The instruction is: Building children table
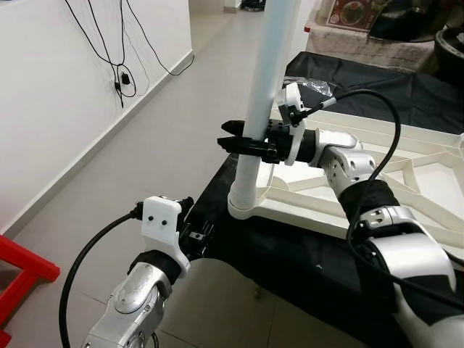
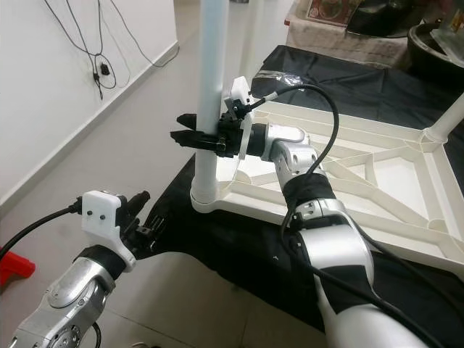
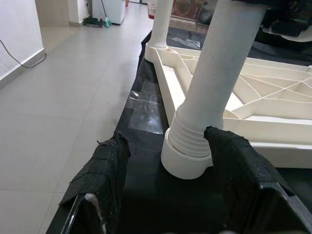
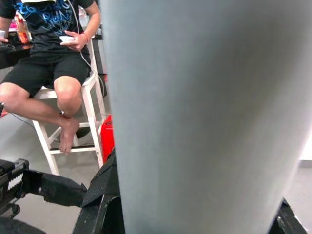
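Note:
A white table leg (image 1: 272, 65) stands upright with its threaded foot in the corner socket (image 1: 243, 206) of the upturned white table top (image 2: 377, 243). My right gripper (image 1: 235, 138) is shut on the leg about halfway up, and the leg (image 4: 204, 112) looms close in the right wrist view. My left gripper (image 1: 197, 233) is low by the corner of the black cloth (image 1: 304, 254), open. Its two padded fingers (image 3: 105, 165) point at the leg's ribbed base (image 3: 195, 141) from a short way off without touching it.
A second white leg (image 2: 449, 119) stands at the table top's far corner. A red object (image 1: 22, 272) lies on the tiled floor at left, and cables (image 1: 123, 72) hang on the wall. A person (image 4: 53, 63) sits on a white stool.

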`<state>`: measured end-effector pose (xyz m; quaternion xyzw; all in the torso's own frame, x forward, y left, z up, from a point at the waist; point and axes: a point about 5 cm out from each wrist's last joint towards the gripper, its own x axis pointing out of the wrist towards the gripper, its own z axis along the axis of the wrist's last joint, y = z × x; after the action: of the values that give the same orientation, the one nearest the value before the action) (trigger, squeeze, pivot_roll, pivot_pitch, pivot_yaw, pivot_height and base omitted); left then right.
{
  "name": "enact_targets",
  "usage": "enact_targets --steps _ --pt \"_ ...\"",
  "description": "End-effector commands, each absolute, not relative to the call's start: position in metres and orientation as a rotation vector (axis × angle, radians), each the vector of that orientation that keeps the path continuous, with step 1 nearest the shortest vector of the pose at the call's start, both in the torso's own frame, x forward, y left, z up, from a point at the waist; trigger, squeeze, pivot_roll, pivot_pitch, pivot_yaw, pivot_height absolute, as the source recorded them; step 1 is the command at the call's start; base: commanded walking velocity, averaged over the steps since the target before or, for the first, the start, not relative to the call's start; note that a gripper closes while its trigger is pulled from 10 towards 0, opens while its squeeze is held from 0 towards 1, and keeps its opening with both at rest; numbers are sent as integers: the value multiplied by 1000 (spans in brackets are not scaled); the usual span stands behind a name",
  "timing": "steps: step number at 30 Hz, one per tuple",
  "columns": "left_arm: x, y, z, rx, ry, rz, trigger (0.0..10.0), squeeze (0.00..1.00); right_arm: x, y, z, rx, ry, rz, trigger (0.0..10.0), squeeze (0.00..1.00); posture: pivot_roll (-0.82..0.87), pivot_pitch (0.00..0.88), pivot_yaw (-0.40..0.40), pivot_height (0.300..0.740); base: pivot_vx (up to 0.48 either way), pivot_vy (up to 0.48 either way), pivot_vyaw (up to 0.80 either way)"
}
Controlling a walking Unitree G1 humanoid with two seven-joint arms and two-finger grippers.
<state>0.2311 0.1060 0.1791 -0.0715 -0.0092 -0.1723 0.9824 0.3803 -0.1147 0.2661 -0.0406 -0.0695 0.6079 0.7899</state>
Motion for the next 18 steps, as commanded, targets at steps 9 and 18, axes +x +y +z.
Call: enact_targets --steps 9,18 --pt "233 106 175 -141 -4 -343 10000 0 363 -120 222 -46 11 1464 10000 0 133 183 -44 740 0 0 0" --pt "232 107 176 -139 -7 -336 10000 0 366 -108 217 -96 77 1499 10000 0 138 190 -49 740 0 0 0"
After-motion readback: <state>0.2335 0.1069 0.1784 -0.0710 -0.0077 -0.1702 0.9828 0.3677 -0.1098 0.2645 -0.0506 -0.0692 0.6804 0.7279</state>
